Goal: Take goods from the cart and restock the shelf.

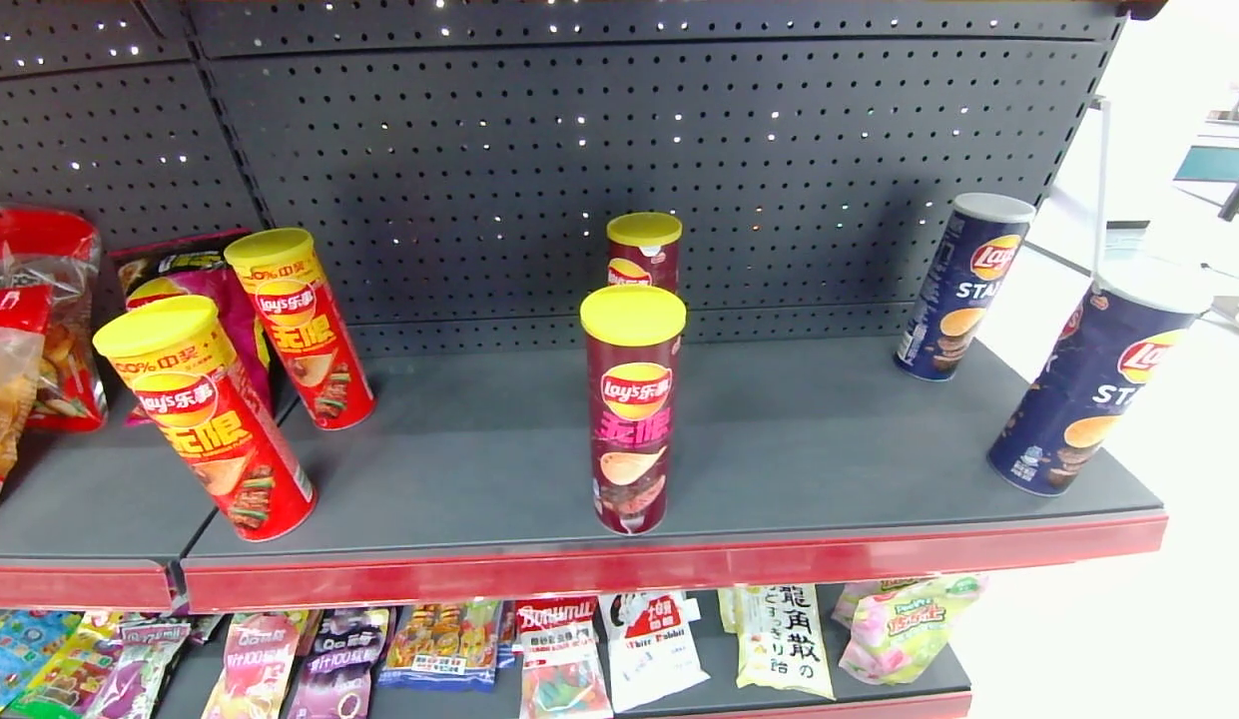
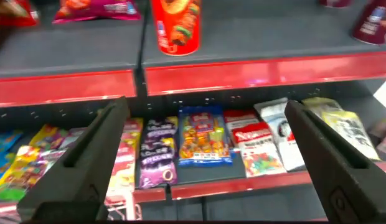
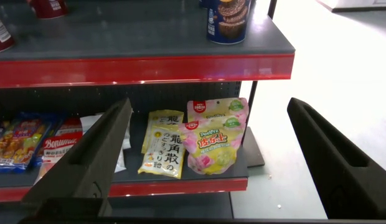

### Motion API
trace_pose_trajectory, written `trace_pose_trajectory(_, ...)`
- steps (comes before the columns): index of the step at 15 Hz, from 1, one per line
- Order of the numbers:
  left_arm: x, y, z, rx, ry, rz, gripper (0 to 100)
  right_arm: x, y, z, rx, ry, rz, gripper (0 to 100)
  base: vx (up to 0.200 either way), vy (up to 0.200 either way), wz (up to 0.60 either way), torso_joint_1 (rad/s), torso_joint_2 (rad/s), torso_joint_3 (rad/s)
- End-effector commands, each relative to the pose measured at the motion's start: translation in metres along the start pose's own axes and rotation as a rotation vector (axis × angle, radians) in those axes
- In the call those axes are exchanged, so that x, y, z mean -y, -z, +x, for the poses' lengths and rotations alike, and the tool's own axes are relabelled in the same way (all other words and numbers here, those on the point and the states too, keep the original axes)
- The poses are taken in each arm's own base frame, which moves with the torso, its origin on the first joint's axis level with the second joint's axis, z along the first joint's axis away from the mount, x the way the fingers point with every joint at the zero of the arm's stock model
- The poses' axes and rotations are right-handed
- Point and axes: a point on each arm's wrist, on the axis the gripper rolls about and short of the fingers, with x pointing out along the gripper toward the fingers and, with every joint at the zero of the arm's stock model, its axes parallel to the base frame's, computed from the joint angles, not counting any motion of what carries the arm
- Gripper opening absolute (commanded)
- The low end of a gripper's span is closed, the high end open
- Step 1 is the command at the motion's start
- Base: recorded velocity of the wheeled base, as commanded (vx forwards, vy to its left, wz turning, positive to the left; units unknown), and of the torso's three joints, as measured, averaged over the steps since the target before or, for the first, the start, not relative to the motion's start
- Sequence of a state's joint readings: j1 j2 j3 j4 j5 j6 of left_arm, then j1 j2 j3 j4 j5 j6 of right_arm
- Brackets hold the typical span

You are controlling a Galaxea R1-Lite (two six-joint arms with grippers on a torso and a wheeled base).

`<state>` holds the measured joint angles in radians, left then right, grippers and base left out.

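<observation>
The shelf (image 1: 479,449) is of dark grey metal with a flat, matte board. Behind it stands a back panel (image 1: 579,150) full of small round holes, and a glossy red strip (image 1: 679,564) runs along the front edge.

Six tall round cans stand upright on this board in three pairs, each pair with one can near the front and one near the back. Two navy cans (image 1: 1088,389) with pale lids are at the right end. Two maroon cans (image 1: 631,409) with yellow plastic lids are in the middle. Two red cans (image 1: 210,419), also with yellow lids, are toward the left. Crinkled shiny bags (image 1: 30,320) lie at the far left.

On the lower board, flat soft packets (image 1: 649,649) lie in a row.

The left gripper (image 2: 205,168) is in front of this lower row, its dark, flat, angular jaws spread wide with nothing between them. The right gripper (image 3: 211,162) is before the right end of the lower board, its jaws likewise wide apart and holding nothing.
</observation>
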<state>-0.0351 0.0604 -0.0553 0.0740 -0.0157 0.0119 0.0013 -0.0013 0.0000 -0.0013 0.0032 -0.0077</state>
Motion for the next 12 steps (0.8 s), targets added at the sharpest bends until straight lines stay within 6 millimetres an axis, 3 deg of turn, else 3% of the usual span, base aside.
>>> trace_pose_trajectory(1,-0.0006,0.0008,0.0009,-0.002,-0.026,0.002,100,0.0000,-0.0001,0.0001,-0.001,0.000,-0.002,100,0.000,0.000,0.00,0.000,0.00,0.000)
trace_pose_trajectory(5,-0.0025,0.0021,0.0015,0.039,-0.142,-0.004,100,0.0000,-0.0001,0.0001,-0.001,0.000,0.000,100,0.000,0.000,0.00,0.000,0.00,0.000)
trace_pose_trajectory(12,-0.0025,0.0050,-0.0010,0.117,-0.182,-0.076,100,0.0000,-0.0001,0.0001,-0.001,0.001,0.000,100,0.000,0.000,0.00,0.000,0.00,0.000)
